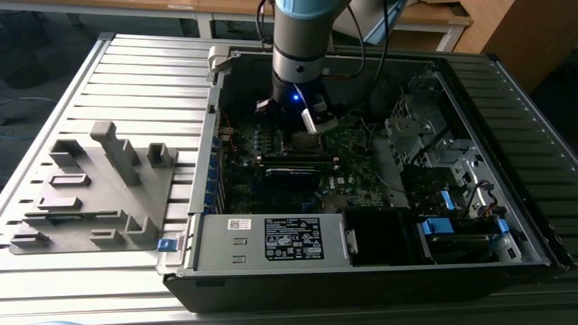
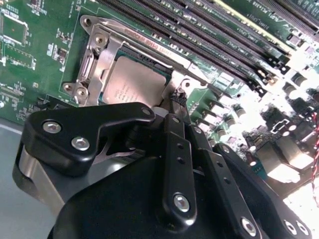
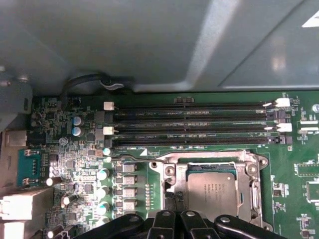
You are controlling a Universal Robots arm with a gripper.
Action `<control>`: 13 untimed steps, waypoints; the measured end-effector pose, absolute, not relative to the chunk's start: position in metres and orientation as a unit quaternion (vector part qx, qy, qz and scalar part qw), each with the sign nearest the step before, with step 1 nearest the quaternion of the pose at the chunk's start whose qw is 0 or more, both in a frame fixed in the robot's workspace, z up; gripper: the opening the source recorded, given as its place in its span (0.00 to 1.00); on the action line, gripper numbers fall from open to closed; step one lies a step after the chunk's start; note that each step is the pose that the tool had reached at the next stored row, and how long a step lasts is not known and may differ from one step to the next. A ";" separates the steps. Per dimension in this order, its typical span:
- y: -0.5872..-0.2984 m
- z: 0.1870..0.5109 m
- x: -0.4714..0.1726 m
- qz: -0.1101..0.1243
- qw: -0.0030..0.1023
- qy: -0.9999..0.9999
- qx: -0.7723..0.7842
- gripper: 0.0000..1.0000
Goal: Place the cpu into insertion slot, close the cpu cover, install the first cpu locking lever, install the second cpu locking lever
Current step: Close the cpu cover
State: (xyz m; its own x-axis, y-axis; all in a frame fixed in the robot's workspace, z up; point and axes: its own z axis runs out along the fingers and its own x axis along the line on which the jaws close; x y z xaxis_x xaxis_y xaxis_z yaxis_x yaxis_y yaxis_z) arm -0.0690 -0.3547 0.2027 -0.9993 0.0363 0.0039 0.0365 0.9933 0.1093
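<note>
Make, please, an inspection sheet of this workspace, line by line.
Surface: slatted metal table bearing an open computer case.
Job's things: cpu sits in the socket; cpu cover lies flat around it.
Clutter: grey fixture tray beside the case, at the exterior view's left.
Pincer: pincer low at the socket's edge, close to the cover.
Cables: black cables hang along the arm.
Surroundings: wooden furniture behind the table.

Surface finishes
The cpu (image 2: pixel 134 87) is showing dull grey metal, the cpu cover (image 2: pixel 101 54) is gleaming silver, the tool (image 2: pixel 174 103) is looking matt black.
</note>
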 end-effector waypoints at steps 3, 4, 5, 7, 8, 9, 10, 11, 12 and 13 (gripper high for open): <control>-0.355 0.201 -0.069 -0.055 0.001 -0.998 -0.016 0.11; -0.355 0.200 -0.069 -0.055 0.000 -0.998 -0.015 0.11; -0.355 0.199 -0.069 -0.055 0.000 -0.998 -0.014 0.11; -0.355 0.199 -0.069 -0.055 0.000 -0.998 -0.014 0.11; -0.355 0.199 -0.069 -0.055 0.000 -0.998 -0.014 0.11; -0.355 0.199 -0.069 -0.055 0.000 -0.998 -0.014 0.11; -0.355 0.199 -0.069 -0.055 0.000 -0.998 -0.014 0.11; -0.355 0.199 -0.069 -0.055 0.000 -0.998 -0.014 0.11; -0.355 0.198 -0.069 -0.055 0.000 -0.998 -0.014 0.11; -0.355 0.198 -0.069 -0.055 0.000 -0.998 -0.014 0.11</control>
State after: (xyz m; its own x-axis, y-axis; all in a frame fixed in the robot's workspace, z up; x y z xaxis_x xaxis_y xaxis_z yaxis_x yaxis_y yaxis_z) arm -0.0691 -0.3547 0.1984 -0.9996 0.0282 0.0025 0.0283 0.9936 0.1091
